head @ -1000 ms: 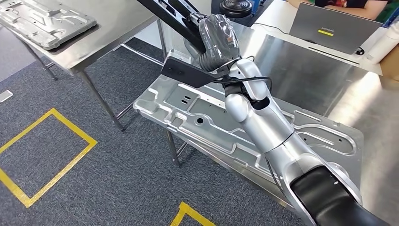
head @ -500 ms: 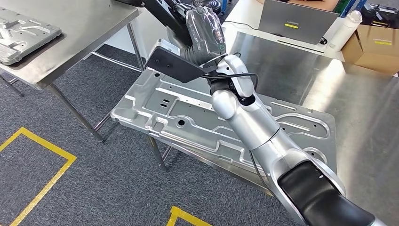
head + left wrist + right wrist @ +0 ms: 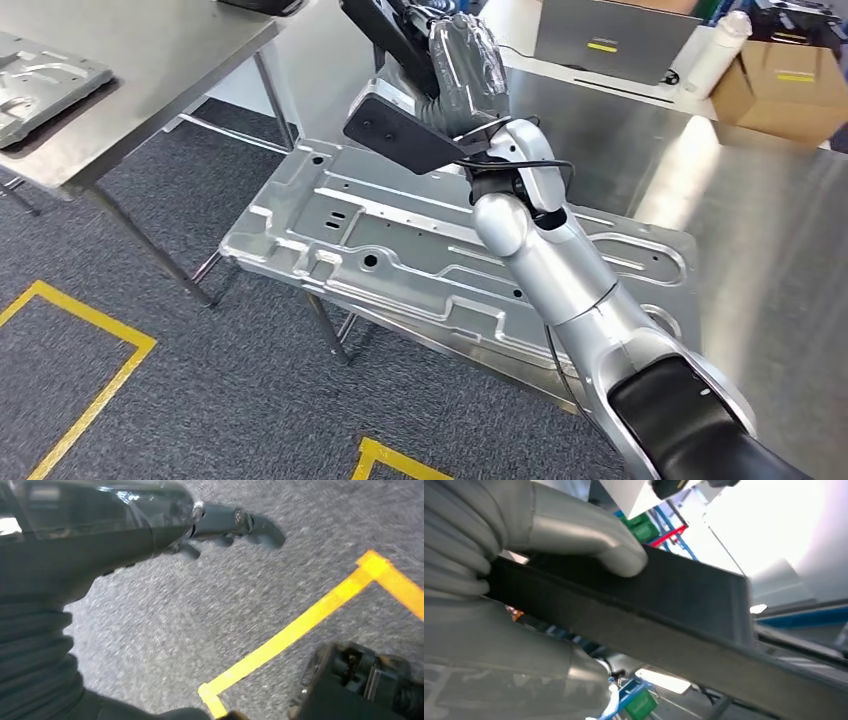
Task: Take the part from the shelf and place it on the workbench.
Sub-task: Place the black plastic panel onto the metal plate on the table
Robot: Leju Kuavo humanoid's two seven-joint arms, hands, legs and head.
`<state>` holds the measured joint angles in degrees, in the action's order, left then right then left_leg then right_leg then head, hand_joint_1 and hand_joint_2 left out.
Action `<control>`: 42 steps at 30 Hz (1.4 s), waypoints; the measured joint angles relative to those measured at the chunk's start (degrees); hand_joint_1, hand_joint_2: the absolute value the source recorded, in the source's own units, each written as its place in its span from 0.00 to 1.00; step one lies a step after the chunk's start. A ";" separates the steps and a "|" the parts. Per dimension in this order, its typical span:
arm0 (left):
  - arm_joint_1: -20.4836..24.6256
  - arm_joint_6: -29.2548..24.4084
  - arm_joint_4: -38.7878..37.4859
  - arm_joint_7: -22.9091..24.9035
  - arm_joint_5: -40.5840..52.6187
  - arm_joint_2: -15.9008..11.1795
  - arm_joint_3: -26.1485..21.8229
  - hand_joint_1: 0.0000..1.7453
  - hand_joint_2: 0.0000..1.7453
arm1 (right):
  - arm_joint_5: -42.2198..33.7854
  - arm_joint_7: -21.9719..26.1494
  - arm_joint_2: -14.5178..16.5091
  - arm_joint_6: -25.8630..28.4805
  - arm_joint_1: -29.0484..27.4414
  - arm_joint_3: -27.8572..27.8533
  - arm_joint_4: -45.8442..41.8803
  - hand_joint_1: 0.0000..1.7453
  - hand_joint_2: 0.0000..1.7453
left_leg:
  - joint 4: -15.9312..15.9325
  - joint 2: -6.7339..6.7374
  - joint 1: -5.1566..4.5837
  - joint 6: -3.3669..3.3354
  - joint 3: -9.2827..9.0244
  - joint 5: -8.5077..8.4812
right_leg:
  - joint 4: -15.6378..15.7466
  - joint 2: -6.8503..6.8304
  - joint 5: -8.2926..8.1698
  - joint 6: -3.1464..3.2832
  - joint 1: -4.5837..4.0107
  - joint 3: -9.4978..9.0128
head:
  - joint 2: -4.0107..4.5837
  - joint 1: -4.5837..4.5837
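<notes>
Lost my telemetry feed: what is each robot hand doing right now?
Left robot hand: open, holding nothing, hanging over the grey carpet.
Right robot hand: gripping a long flat black part.

The right hand (image 3: pixel 462 70), gripping the black part (image 3: pixel 385 28), is raised over the workbench (image 3: pixel 780 230). Directly beneath it a large stamped metal panel (image 3: pixel 400 250) covers the bench's near edge, from nine o'clock round to five o'clock of the hand. Bare steel lies at three to four o'clock. At two to three o'clock stand a laptop (image 3: pixel 600 35), a white bottle (image 3: pixel 722 45) and a cardboard box (image 3: pixel 782 85). A second table (image 3: pixel 170 60) stands at nine o'clock across a carpet gap.
</notes>
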<state>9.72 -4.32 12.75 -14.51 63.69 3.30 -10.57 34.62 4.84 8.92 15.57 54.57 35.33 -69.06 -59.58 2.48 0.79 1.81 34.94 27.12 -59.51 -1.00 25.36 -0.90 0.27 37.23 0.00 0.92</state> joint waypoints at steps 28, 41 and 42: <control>0.41 1.55 -0.01 -2.58 0.00 0.22 0.55 0.00 1.00 | -0.08 0.02 0.44 -0.07 0.65 -0.36 1.97 0.96 1.00 | -0.11 -0.72 0.06 -0.96 0.54 -0.59 | -0.93 -0.19 0.16 -0.46 0.20 -0.09 | 0.00 0.60; 0.29 2.75 0.02 -8.65 -1.73 0.37 0.56 0.00 1.00 | -0.05 0.02 0.67 -0.37 0.52 -0.27 3.33 0.96 1.00 | -8.78 -2.63 0.21 0.30 4.71 1.82 | 0.17 2.99 0.19 1.48 0.32 -1.00 | 0.00 -2.79; 0.27 2.88 0.02 -9.13 -1.97 0.38 0.56 0.00 1.00 | -0.04 0.03 0.67 -0.39 0.61 -0.27 3.36 0.96 1.00 | -4.88 -3.18 0.22 0.25 2.96 0.34 | 0.05 3.31 0.25 1.33 0.27 -0.93 | 0.00 -2.95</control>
<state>9.99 -1.44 12.76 -23.64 61.72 3.68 -10.01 34.58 4.86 9.60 15.19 55.17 35.06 -65.71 -64.46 -0.70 1.01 2.05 37.90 27.47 -59.46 2.31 25.61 0.42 0.54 36.30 0.00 -2.03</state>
